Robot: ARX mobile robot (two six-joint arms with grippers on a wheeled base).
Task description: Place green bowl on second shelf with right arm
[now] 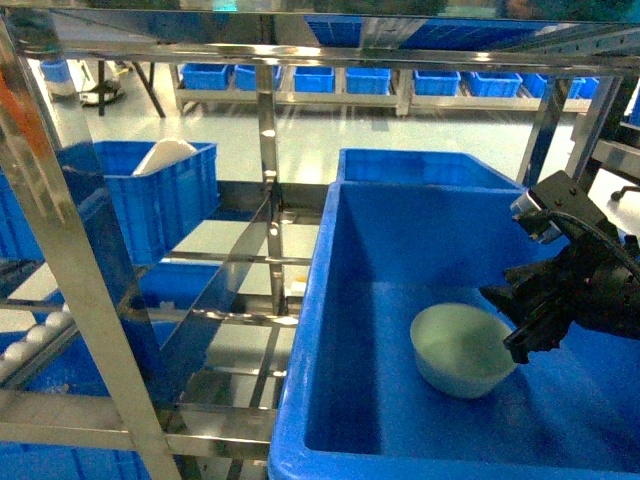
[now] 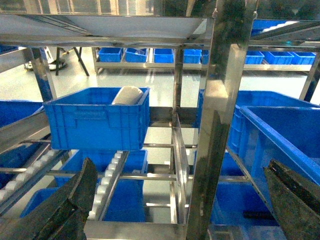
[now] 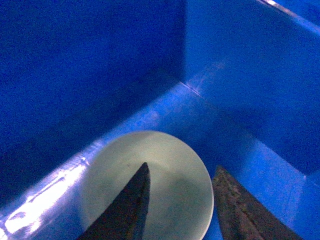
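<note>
Rows of blue bins (image 1: pixel 370 78) stand on low racks at the far side of a room with a pale shiny floor. Close to the camera rises a stainless-steel rack (image 1: pixel 268 130) with perforated uprights and flat rails. On the right side of the head view, a large blue crate (image 1: pixel 330 330) rests on a tier of this rack, and the green bowl (image 1: pixel 462 348) sits upright on the crate's floor, near the middle.

At the bowl is the right gripper (image 3: pixel 182 200), with its jaws parted narrowly around the rim: in the right wrist view one finger (image 3: pixel 131 205) lies over the inside of the bowl and the other is outside, just beside the rim. Whether the fingers already press the rim I cannot tell. The bowl is not lifted.

On the left, another blue crate (image 2: pixel 97 120) stands on a roller tier of the rack and holds a white object (image 2: pixel 127 95) that leans against its wall. The left gripper (image 2: pixel 180 205) hangs in front of the rack with its fingers spread wide, and nothing is between them.
</note>
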